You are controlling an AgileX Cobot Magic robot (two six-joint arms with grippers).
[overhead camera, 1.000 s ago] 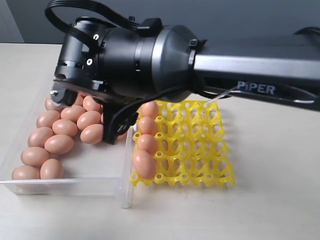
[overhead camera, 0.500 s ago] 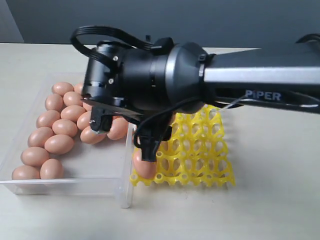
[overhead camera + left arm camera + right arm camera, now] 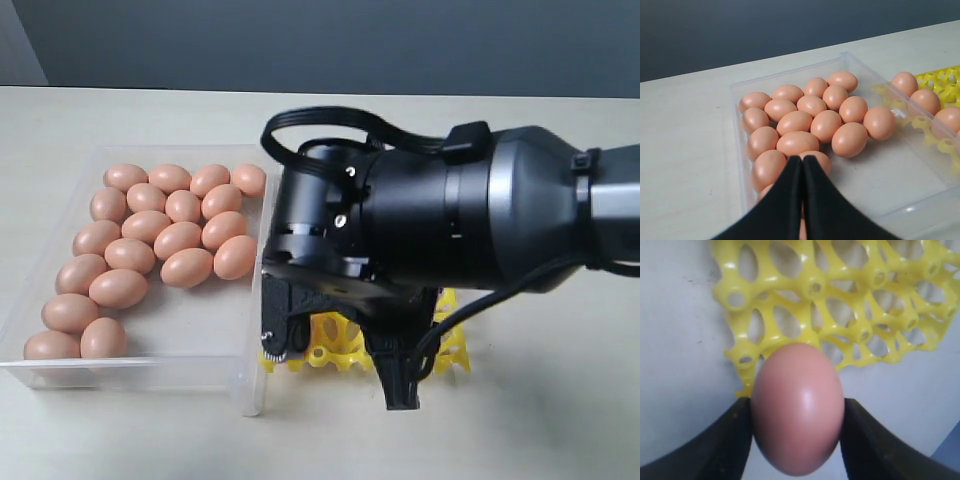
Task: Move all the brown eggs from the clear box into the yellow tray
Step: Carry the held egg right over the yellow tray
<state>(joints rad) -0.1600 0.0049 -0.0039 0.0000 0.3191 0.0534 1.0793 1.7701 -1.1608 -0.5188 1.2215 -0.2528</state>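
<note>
Right end effector (image 3: 797, 440): clamped around one brown egg (image 3: 797, 407), hanging right above a corner of the yellow tray (image 3: 815, 288).
Left end effector (image 3: 801, 162): fingers pressed together, nothing in them, held back short of the clear box (image 3: 130, 372).
Clear box: brown eggs (image 3: 178, 238) bunched together inside.

Smooth matte brown eggs (image 3: 178, 240); glossy plastic clear box (image 3: 130, 372) and yellow tray (image 3: 330, 357).
</note>
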